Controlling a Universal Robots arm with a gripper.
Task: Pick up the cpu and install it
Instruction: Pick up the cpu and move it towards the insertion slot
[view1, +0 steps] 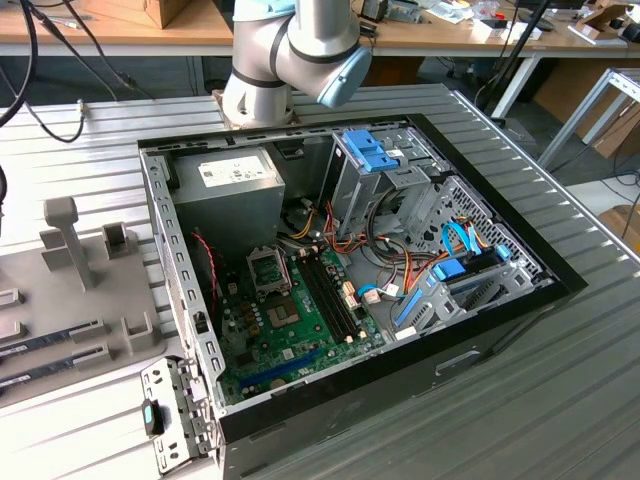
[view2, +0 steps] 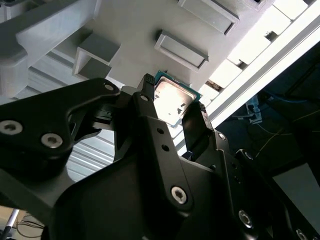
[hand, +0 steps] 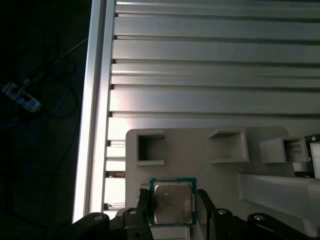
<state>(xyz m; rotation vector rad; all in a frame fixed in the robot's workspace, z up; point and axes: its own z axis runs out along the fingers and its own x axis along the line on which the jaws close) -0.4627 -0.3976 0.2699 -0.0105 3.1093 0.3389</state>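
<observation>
Shows the end effector (view2: 171, 98) pinching the cpu (hand: 172, 201) by two opposite edges, silver lid facing the first wrist view. Held above a grey tray (hand: 187, 150) on the ribbed tabletop (hand: 210, 55). In the exterior view, places the tray at nine o'clock from the open case (view1: 330, 390), with the socket (view1: 268, 268) at ten o'clock on its green board. Likely risks: slipping from so thin a grip, tilting, or dropping; bending socket pins through misaligned seating.

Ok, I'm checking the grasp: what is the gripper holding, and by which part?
The gripper appears to hold the chip by two opposite side edges, over the grey tray.
</observation>
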